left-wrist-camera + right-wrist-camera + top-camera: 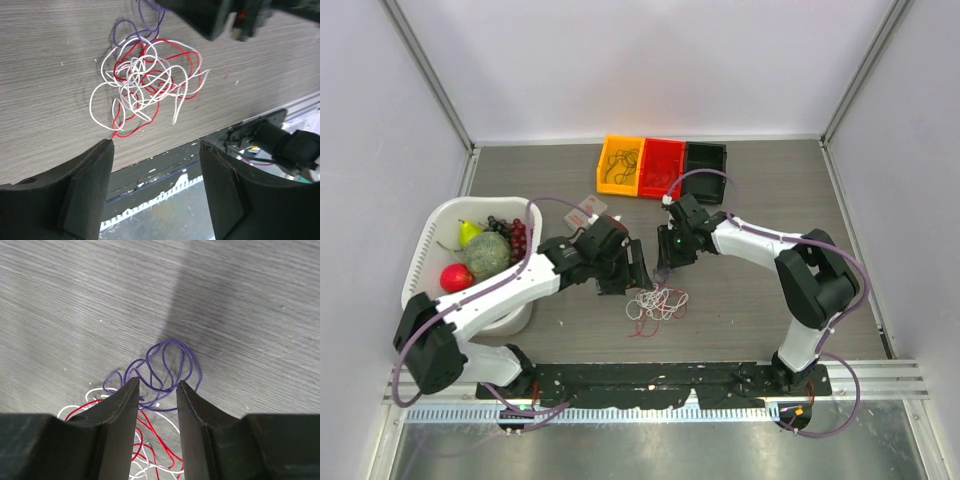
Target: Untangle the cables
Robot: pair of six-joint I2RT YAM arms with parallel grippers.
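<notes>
The cables [655,303] lie in one loose tangle on the wooden table between the two arms. In the left wrist view the red cable [131,131] and the white cable [102,97] are looped through each other, with a purple cable [120,31] at the far edge; no black cable shows. My left gripper [156,150] is open and empty, hovering above the far edge of the tangle. My right gripper [156,385] is open with a narrow gap, its tips right over the purple loops [167,362]. It holds nothing.
An orange bin [621,165] with dark wires, a red bin [661,167] and a black bin [705,158] stand at the back. A white basket [417,258] of fruit sits at the left. A black mounting rail [650,380] runs along the near edge.
</notes>
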